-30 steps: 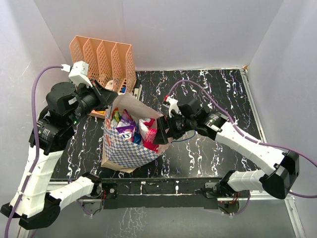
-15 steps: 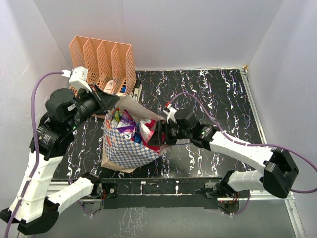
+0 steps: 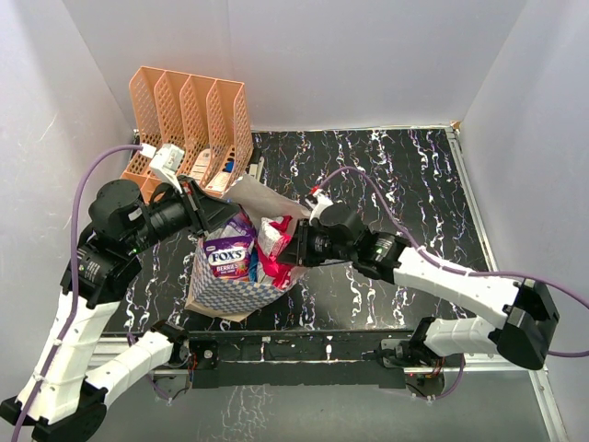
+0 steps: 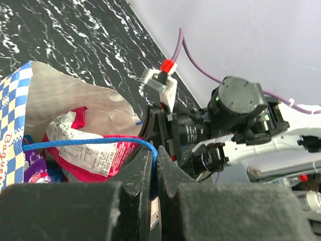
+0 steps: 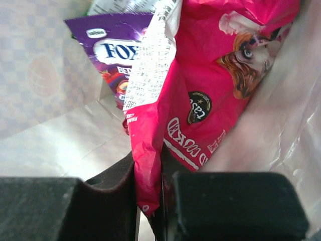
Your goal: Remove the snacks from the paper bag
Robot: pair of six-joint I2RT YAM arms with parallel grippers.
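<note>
The blue-and-white checkered paper bag (image 3: 224, 287) stands left of centre with its mouth open. My left gripper (image 3: 214, 215) is shut on its thin blue cord handle (image 4: 85, 143), the jaws (image 4: 156, 153) pinching the cord at the bag's far rim. Inside lie snacks: a purple FOX'S pouch (image 3: 230, 260) and a magenta pouch (image 3: 273, 241). My right gripper (image 3: 288, 250) reaches into the bag from the right. In the right wrist view it (image 5: 149, 168) is shut on the magenta pouch's (image 5: 200, 90) lower edge, beside the purple pouch (image 5: 108, 50).
A peach slotted file rack (image 3: 189, 115) stands behind the bag at the back left, with small items (image 3: 226, 166) at its foot. The black marbled table (image 3: 405, 175) stretches to the right, bounded by white walls (image 3: 525, 110).
My right gripper has shut on the magenta pouch inside the bag. My left arm has shifted right with the handle, and the purple FOX'S pouch now shows face up.
</note>
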